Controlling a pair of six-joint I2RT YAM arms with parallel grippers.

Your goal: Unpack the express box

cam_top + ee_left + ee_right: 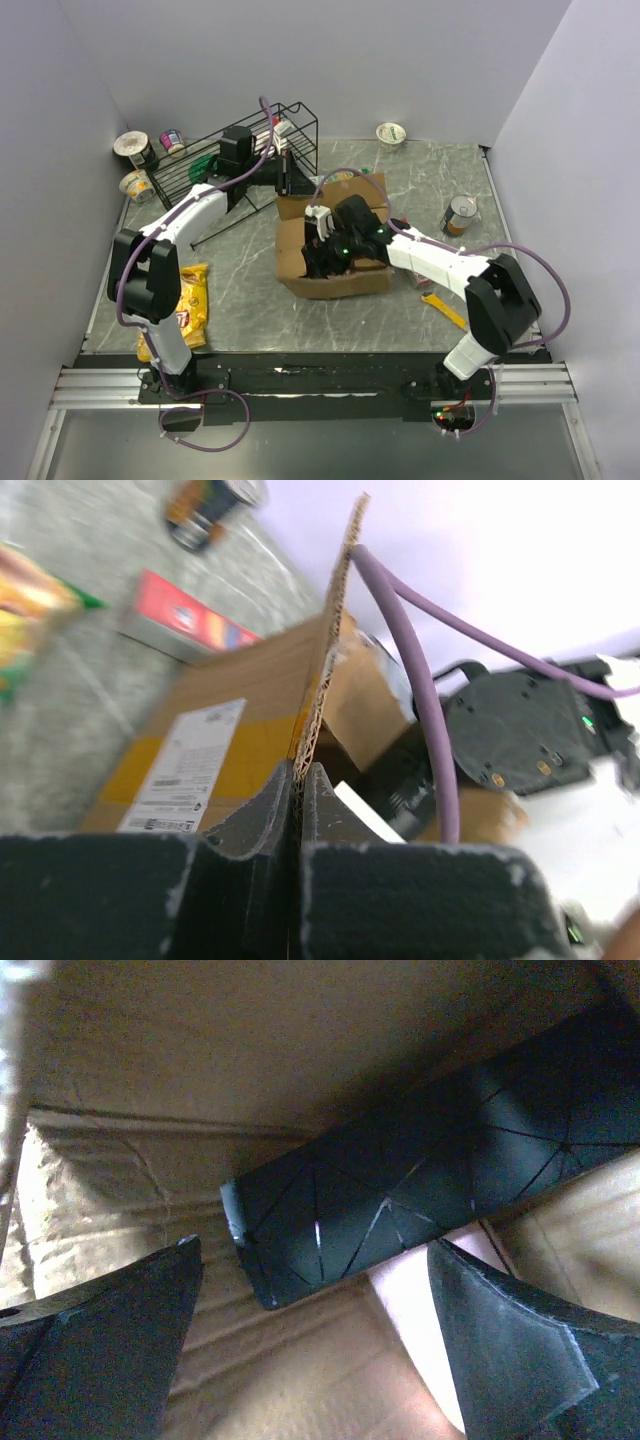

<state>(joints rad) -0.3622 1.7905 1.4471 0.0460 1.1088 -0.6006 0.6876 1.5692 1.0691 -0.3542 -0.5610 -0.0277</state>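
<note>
The brown express box (345, 285) stands open in the middle of the table. My left gripper (288, 186) reaches to its back flap. In the left wrist view that gripper (298, 772) is shut on the flap's corrugated edge (330, 650), which stands upright, with the box's white label (185, 765) to the left. My right gripper (323, 260) is down inside the box. In the right wrist view it (315, 1250) is open, its fingers either side of a long dark carton with thin line markings (430, 1170) that lies on the cardboard floor (290, 1370) over something pale pink (420, 1310).
A black wire rack (240, 160) stands at the back left with cups (135, 150) beside it. A yellow chip bag (188, 305) lies front left, a can (460, 215) and a small yellow item (442, 308) to the right, and a bowl (391, 133) at the back.
</note>
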